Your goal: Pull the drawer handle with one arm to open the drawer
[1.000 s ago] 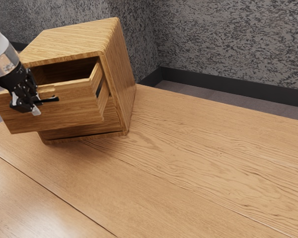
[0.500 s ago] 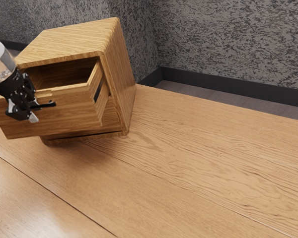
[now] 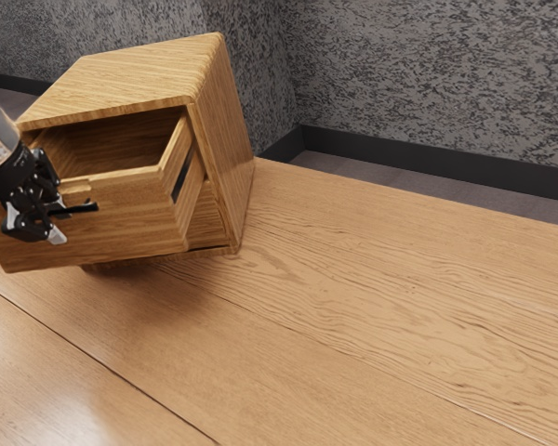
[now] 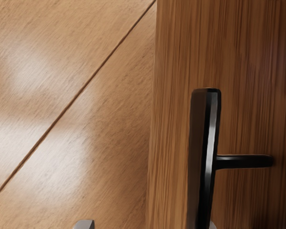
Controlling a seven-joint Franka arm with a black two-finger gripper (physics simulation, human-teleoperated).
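Note:
A wooden cabinet point(image 3: 181, 88) stands tilted at the back of the exterior view's left side. Its drawer point(image 3: 121, 228) is pulled well out toward that view's left, and the hollow inside point(image 3: 112, 149) is visible. My black gripper point(image 3: 39, 212) is at the drawer front, open, with one finger hooked behind the black bar handle point(image 3: 77, 207), whose end pokes out past the fingers. In the wrist view the handle point(image 4: 204, 157) runs along the drawer front point(image 4: 248, 71) on a short post point(image 4: 243, 161), with the table point(image 4: 62, 119) to its left.
The wide wooden table point(image 3: 372, 307) stretches across the exterior view's right and front, with a plank seam running diagonally. A speckled grey wall point(image 3: 428, 65) with a dark baseboard stands behind. The arm's wrist comes in at the left edge.
The drawer has slid further out of the cabinet toward the exterior view's left. My gripper has moved left and slightly down with the handle.

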